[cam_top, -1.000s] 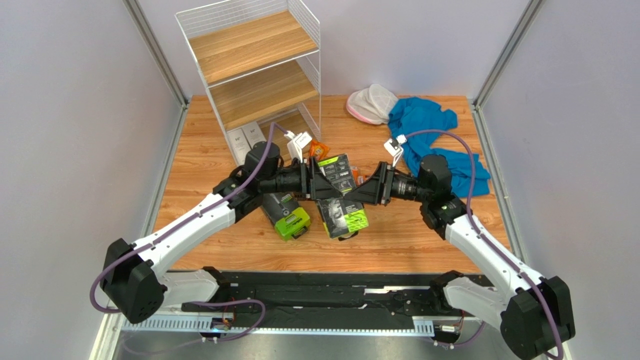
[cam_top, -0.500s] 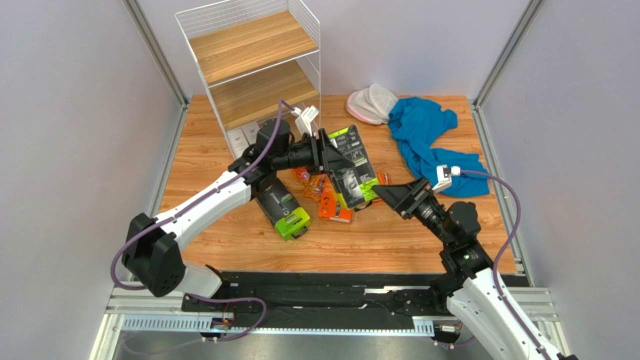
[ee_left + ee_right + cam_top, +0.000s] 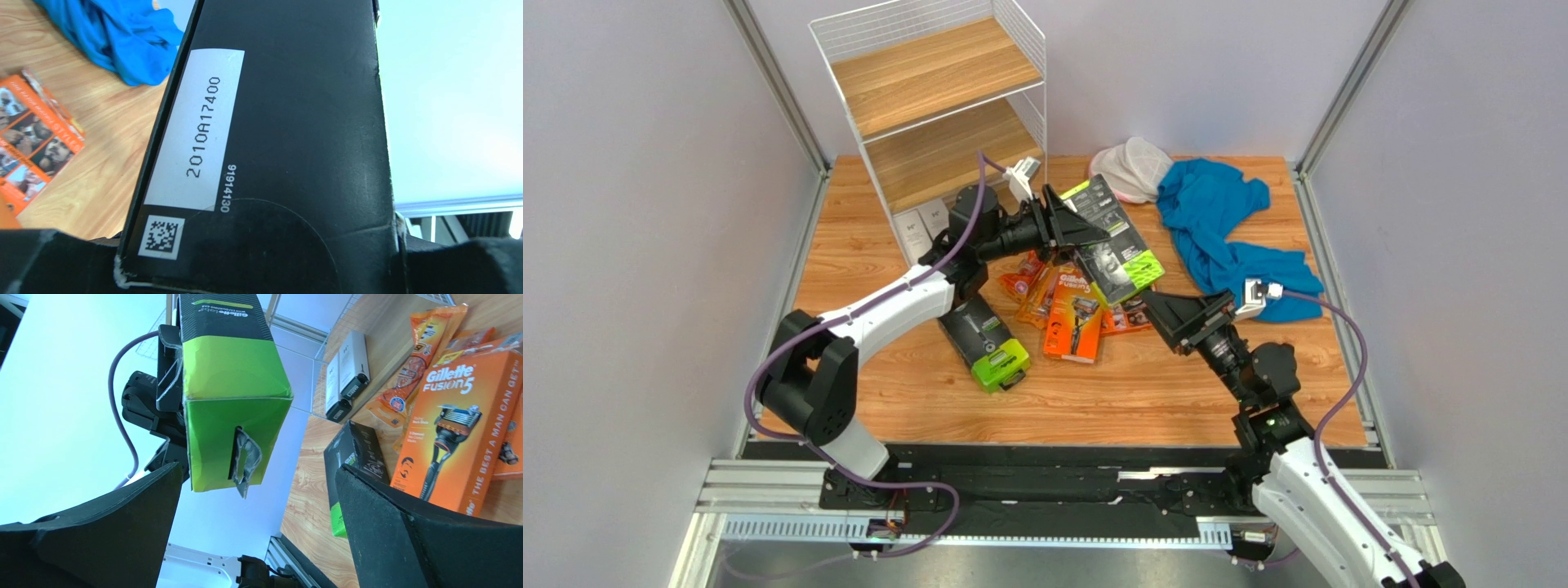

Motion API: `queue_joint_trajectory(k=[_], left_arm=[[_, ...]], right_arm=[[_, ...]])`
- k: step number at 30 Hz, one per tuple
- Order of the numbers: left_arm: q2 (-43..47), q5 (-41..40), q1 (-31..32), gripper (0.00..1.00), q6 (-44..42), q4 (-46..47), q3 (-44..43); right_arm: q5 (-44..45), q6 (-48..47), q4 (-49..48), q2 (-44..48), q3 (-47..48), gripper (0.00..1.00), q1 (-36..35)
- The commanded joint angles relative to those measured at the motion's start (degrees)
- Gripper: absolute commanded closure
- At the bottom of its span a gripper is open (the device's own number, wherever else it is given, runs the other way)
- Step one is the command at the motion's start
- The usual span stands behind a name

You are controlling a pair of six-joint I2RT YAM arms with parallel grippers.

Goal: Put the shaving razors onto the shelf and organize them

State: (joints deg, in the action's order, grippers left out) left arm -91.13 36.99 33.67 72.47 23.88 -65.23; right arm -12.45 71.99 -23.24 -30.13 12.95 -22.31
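Note:
My left gripper (image 3: 1059,228) is shut on the black end of a black and lime-green razor pack (image 3: 1114,252) and holds it in the air, right of the shelf (image 3: 934,113). That pack fills the left wrist view (image 3: 276,122) and shows lime end first in the right wrist view (image 3: 230,386). My right gripper (image 3: 1169,321) is open and empty, just below the pack's lime end. A second black and lime pack (image 3: 984,338) lies on the table. Two orange Gillette boxes (image 3: 1075,324) and narrow orange blister packs (image 3: 1025,281) lie beneath the held pack.
Two slim grey-white boxes (image 3: 923,228) stand on the shelf's lowest tier. A blue cloth (image 3: 1222,227) and a white-pink item (image 3: 1130,169) lie at the back right. Grey walls close in both sides of the wooden table (image 3: 1136,392).
My right gripper has let go of the black and lime pack and moved a little to the right. My left gripper has carried the pack up and back, toward the shelf's right side.

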Motion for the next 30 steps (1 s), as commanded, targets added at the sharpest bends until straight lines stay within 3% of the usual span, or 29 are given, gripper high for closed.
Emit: queue_joint_trajectory(k=[1,8,20,30], left_arm=[[1.2,2.0,0.2,0.94,4.6,11.4,-3.2],[0.3,2.6,0.3,0.95,6.8,14.0,-2.3],[0.8,0.8,0.3,0.97,6.5,14.4,-0.2],[-0.2,1.3,0.3,0.97,6.9,14.1,-2.3]], right_arm=[[0.7,1.2,-8.9,-1.8,0.8,0.0,0.2],[0.1,1.6,-13.0,-5.5,1.5,0.01,0.1],[-1.4,-1.4,-14.4,-9.7,6.6,0.14,-4.5],[0.7,-3.7,-8.5,-3.8,7.2,0.09,-4.6]])
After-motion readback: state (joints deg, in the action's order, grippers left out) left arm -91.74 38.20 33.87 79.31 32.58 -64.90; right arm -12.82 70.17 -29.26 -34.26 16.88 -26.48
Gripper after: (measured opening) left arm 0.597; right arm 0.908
